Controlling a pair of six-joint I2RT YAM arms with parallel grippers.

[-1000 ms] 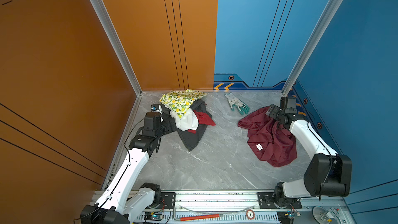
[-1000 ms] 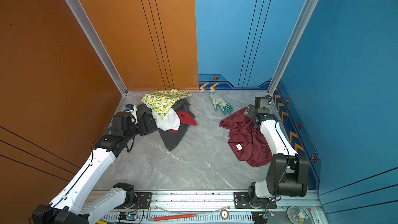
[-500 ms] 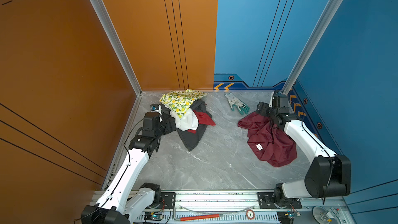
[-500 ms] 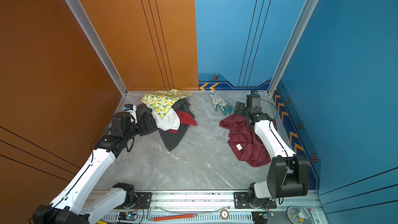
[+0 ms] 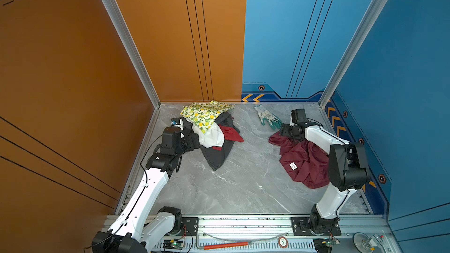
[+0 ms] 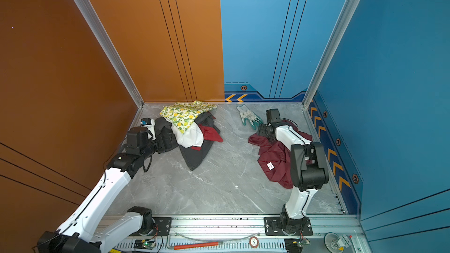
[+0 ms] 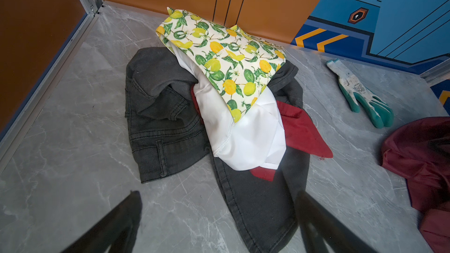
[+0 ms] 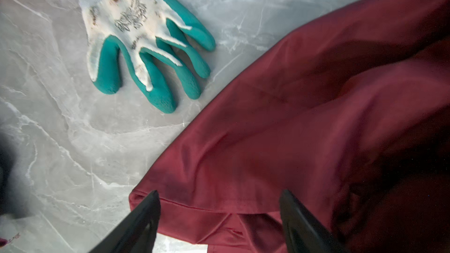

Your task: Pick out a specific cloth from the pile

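**Right pincer at the hem of the maroon cloth, not yet pinching**

The left pincer (image 7: 215, 193) stands wide open and empty just beside the pile (image 5: 209, 127). The work glove (image 5: 266, 118) lies apart on the grey surface (image 5: 243, 178). Near it, the right pincer (image 8: 219, 193) has its jaws apart on both sides of the folded hem of the maroon cloth (image 5: 304, 164), which lies well apart from the pile. It should close low on this hem and take both thin layers, away from the glove.

Overhead pair; wrist close-ups, both with cloth (image 8: 304, 118)
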